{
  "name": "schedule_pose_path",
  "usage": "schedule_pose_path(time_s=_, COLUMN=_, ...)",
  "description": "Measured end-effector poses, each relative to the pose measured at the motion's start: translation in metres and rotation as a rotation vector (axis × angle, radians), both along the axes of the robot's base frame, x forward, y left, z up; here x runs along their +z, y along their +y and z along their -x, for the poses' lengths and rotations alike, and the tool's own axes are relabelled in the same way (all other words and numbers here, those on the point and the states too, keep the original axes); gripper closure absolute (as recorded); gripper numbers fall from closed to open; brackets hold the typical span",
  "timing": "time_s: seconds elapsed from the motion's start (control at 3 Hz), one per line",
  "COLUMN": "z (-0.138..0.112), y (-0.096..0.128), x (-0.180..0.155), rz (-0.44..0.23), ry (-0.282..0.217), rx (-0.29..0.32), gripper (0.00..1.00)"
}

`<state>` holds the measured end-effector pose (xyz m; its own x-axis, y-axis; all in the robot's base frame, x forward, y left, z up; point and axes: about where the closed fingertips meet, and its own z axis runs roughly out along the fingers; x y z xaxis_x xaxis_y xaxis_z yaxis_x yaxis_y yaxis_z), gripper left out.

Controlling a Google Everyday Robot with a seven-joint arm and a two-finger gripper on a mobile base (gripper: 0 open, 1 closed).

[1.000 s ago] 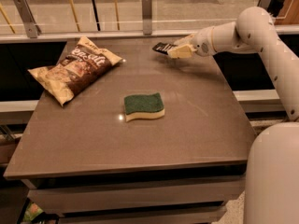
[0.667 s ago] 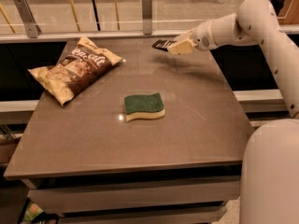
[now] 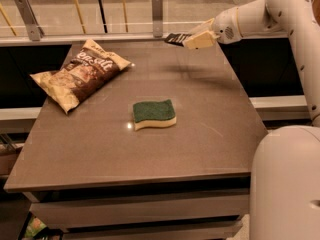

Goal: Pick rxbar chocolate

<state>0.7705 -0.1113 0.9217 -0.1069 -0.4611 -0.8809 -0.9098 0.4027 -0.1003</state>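
Far right of the tabletop [image 3: 210,114]: we see the end effector [image 3: 188,40] clamped on one end of the rxbar chocolate [image 3: 173,37], held clear of the surface. We judge slippage the main risk: pinched only at its end, the slick wrapper could slide free and drop past the far edge.

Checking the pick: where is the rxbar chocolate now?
The rxbar chocolate is held by the gripper at the camera view's upper right, above the far edge of the table, beyond the sponge.
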Motion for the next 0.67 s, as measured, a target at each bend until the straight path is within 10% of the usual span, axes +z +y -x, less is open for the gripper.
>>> schedule_pose_path(time_s=0.67, z=0.023, y=-0.009, x=0.041, rz=0.003, ry=-0.068, rx=0.030, gripper=1.00)
